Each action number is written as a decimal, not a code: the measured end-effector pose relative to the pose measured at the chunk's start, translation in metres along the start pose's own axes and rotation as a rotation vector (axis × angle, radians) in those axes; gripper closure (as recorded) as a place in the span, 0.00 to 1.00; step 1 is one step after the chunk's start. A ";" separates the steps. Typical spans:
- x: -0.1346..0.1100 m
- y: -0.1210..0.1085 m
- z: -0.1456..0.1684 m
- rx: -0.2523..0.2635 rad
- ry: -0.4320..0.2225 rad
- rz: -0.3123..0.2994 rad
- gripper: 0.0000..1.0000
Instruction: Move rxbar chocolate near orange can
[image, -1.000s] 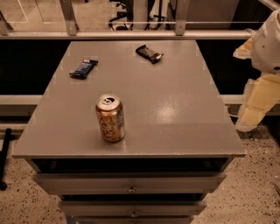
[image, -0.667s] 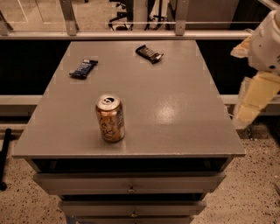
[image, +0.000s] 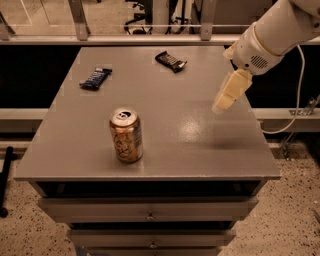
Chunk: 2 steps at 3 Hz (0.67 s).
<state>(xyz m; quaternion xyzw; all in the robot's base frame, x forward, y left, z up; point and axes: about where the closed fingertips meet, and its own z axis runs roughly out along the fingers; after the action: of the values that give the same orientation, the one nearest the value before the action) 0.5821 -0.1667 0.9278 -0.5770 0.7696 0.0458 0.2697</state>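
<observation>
The rxbar chocolate (image: 171, 61), a flat bar in a black wrapper with white lettering, lies at the far middle of the grey table (image: 190, 150). The orange can (image: 126, 135) stands upright near the table's front left, silver top and pull tab showing. My gripper (image: 223, 102) hangs from the white arm over the table's right side, to the right of the rxbar and nearer the front, well above the surface. It holds nothing that I can see.
A dark blue-wrapped bar (image: 95, 78) lies at the far left of the table. Drawers (image: 150, 216) sit under the tabletop. A rail with metal posts (image: 80, 20) runs behind the table. A white cable (image: 299, 90) hangs at the right.
The arm has swung in from the right edge of the view to over the table's right side. The can and both bars have not moved.
</observation>
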 end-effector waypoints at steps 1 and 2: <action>0.000 0.000 0.000 0.000 0.000 0.000 0.00; -0.007 -0.009 0.020 0.008 -0.035 0.028 0.00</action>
<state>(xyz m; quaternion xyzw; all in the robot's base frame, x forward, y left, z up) 0.5993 -0.1565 0.9160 -0.5642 0.7728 0.0565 0.2850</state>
